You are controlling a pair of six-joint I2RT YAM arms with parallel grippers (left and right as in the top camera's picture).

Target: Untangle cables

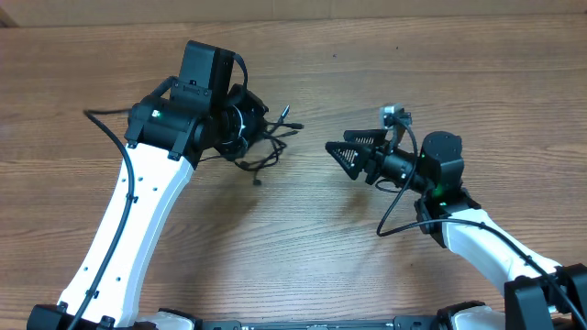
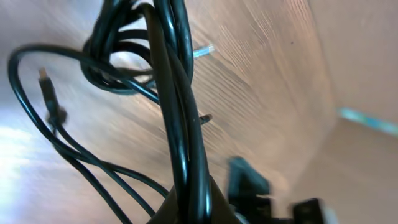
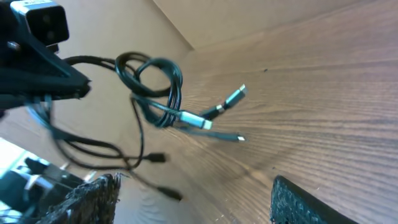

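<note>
The cables (image 1: pixel 268 145) are a small knotted bundle of thin black cords with plug ends sticking out, left of the table's middle. My left gripper (image 1: pixel 248 126) is shut on the bundle. In the left wrist view the cords (image 2: pixel 177 93) run up from the jaws (image 2: pixel 194 208), with loops and a plug hanging loose. My right gripper (image 1: pixel 341 152) is open and empty, a short way right of the bundle and pointing at it. In the right wrist view the bundle (image 3: pixel 155 87) hangs above the wood ahead of my open fingers (image 3: pixel 193 190), its metal plug tips pointing right.
The wooden table (image 1: pixel 303 247) carries nothing else. A thick black wire (image 1: pixel 108 128) runs along my left arm, and another loops beside my right arm (image 1: pixel 393 218). The table's far edge (image 1: pixel 367 16) runs along the top.
</note>
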